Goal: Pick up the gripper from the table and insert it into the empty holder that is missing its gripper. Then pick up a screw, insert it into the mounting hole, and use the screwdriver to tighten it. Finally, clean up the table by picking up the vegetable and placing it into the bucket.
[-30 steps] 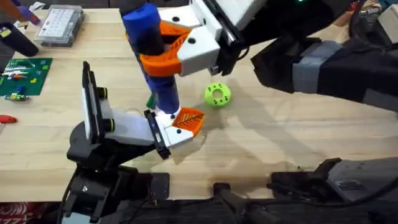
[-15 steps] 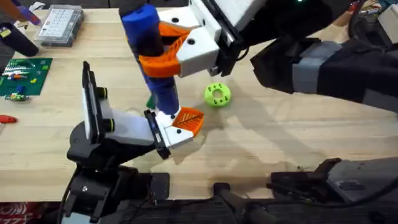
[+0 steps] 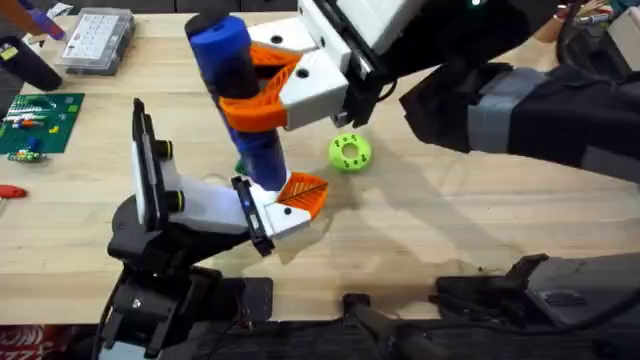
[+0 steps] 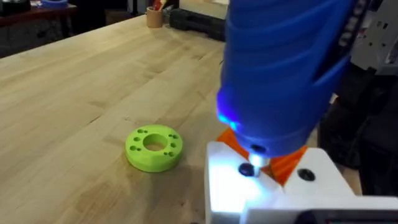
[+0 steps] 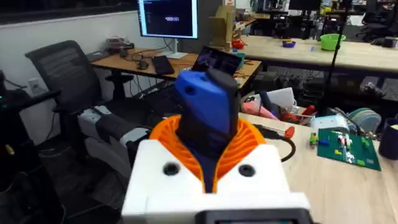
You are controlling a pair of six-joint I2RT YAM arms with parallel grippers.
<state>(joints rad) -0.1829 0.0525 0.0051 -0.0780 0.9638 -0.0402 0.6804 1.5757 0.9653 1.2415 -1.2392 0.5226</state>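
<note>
Bracing is the left arm's job at the near left: the white holder (image 3: 285,218) is part of its own gripper, which it keeps still under the driver. The small orange gripper (image 3: 305,192) sits seated in the holder's far right face, so the insertion step looks done. From the left wrist, the holder (image 4: 249,186) shows two dark mounting holes; the thin bit meets the left one, lit by the tool's blue-white glow, which suggests the screw is being driven or is about to be.

Just beyond, the blue screwdriver (image 3: 240,95) stands nearly upright over the holder, leaning slightly left at the top, so the bit lines up with the hole's axis. The right gripper (image 3: 262,90), white with orange ribbed fingers, is closed around the barrel, reaching in from the far right; its wrist view shows the screwdriver (image 5: 208,118) wedged between the orange pads (image 5: 249,143).

The lime-green disc (image 3: 349,152) lies right of the tool, apart from it. A sliver of dark green, probably the vegetable (image 3: 240,163), peeks out left of the barrel. I cannot make out the bucket from overhead.

Compared with a second ago, the screwdriver's top and the right gripper have drifted slightly left and nearer; the holder, left gripper and disc are unmoved.
</note>
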